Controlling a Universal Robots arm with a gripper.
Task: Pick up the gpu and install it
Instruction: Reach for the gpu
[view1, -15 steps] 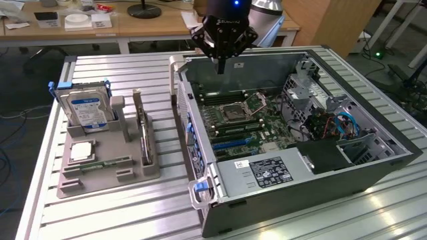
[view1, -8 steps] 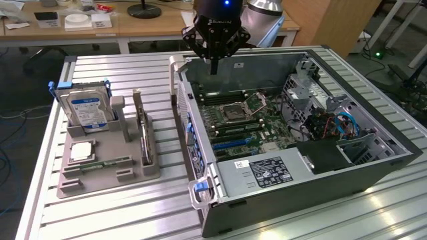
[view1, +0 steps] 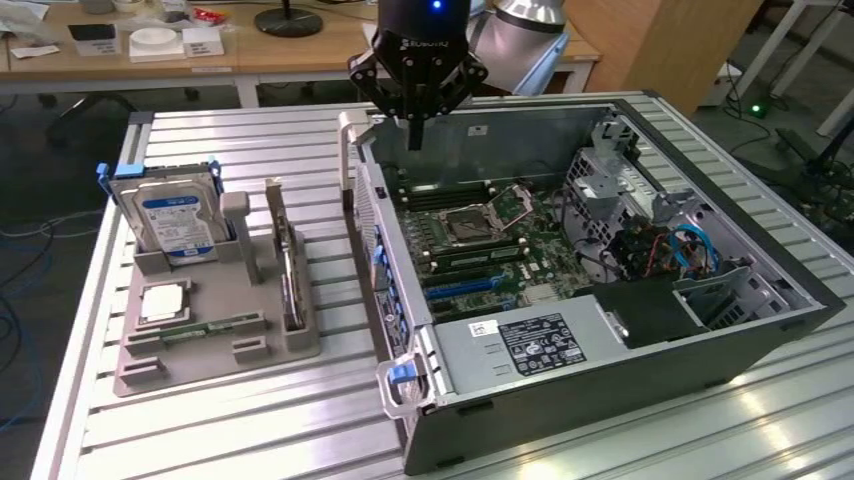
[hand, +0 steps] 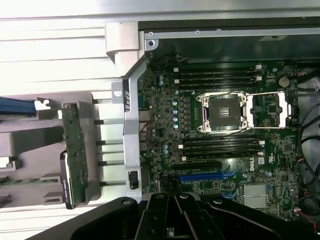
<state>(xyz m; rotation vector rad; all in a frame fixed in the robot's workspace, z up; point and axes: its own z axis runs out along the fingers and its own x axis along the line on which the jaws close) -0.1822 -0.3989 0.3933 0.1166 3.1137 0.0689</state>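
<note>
a table of ribbed silver aluminium slats (view1: 240, 430) carries everything. on it lies one large dark grey metal computer case (view1: 747, 350), a tower on its side, open on top. flat on the floor of the case sits one green motherboard (hand: 165, 100), dense with small parts. it has one square cpu socket (hand: 223, 112) with its shiny metal frame swung open, two banks of long black memory slots (one on either side of the socket) and one bright blue expansion slot (hand: 200, 176). one boxy silver power supply (view1: 534, 340) with a black label fills the case's near end, and a bundle of blue cables (view1: 694, 245) lies close by.

beside the case, toward the exterior view's left, rests one matte grey plastic holder (view1: 200, 350), blocky, with raised ribs and slots. it carries four parts:
- one silver hard drive with a blue label (view1: 174, 215), upright
- the gpu (view1: 288, 270), a thin green circuit-board card standing on its long edge in a slot at the side nearest the case, with its black cooler seen edge-on
- one square silver processor chip (view1: 163, 303), lying flat
- one narrow green memory stick (view1: 207, 328), standing on its long edge

one black metal gripper (view1: 416, 135) hangs over the far corner of the case, well apart from the gpu. its two fingers are drawn together to a single tip and hold nothing.
</note>
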